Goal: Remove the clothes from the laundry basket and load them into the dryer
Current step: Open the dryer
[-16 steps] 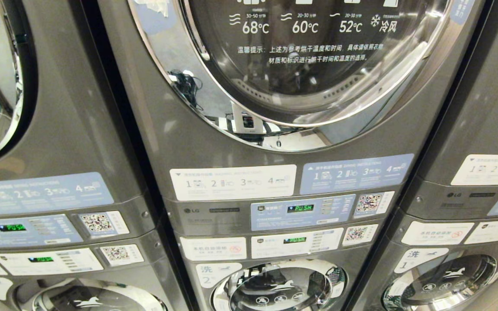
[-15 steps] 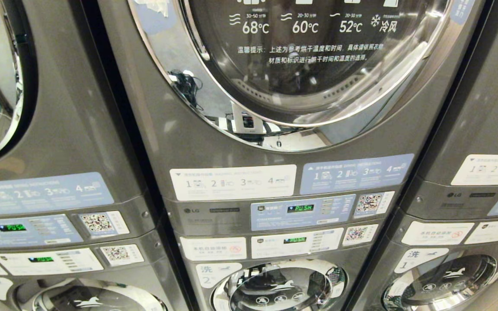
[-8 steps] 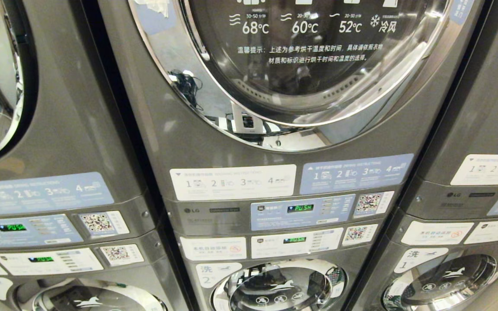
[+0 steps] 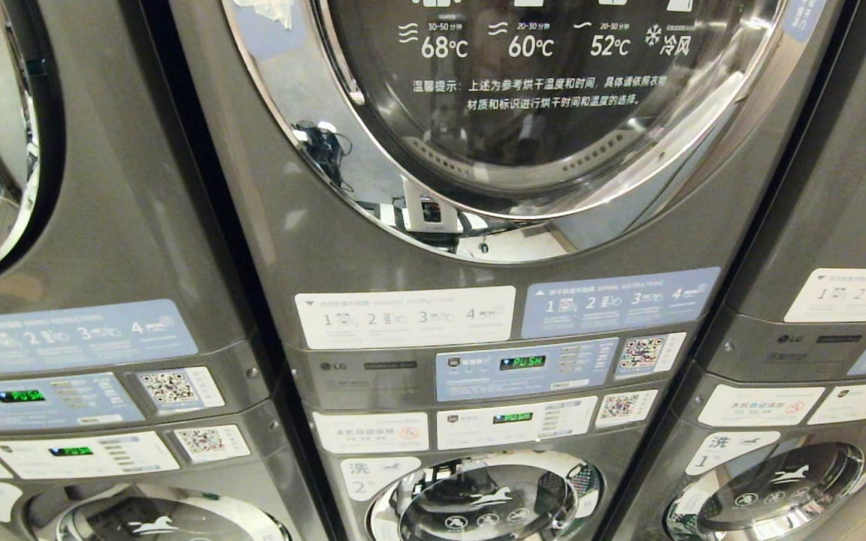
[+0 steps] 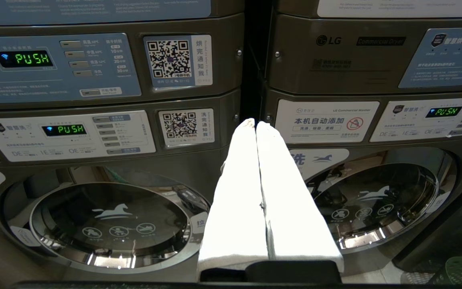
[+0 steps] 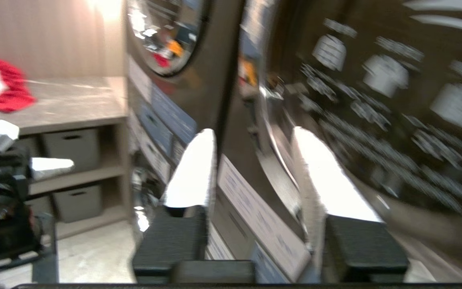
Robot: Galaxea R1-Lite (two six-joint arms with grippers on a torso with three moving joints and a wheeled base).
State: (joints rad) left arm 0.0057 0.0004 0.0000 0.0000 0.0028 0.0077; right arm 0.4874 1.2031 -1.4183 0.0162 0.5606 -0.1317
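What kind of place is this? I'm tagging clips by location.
Probably a self-service laundromat: stacked grey machines side by side, QR code stickers for payment, and numbered instruction labels on each.

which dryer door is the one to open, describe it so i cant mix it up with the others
Three grey stacked machines stand side by side; take the middle stack. Its upper unit carries the dryer door, a big chrome-ringed round window, above the strip of instruction stickers and control panels. Unlike the smaller round washer door below it, its glass is printed with 68, 60 and 52 degree settings.
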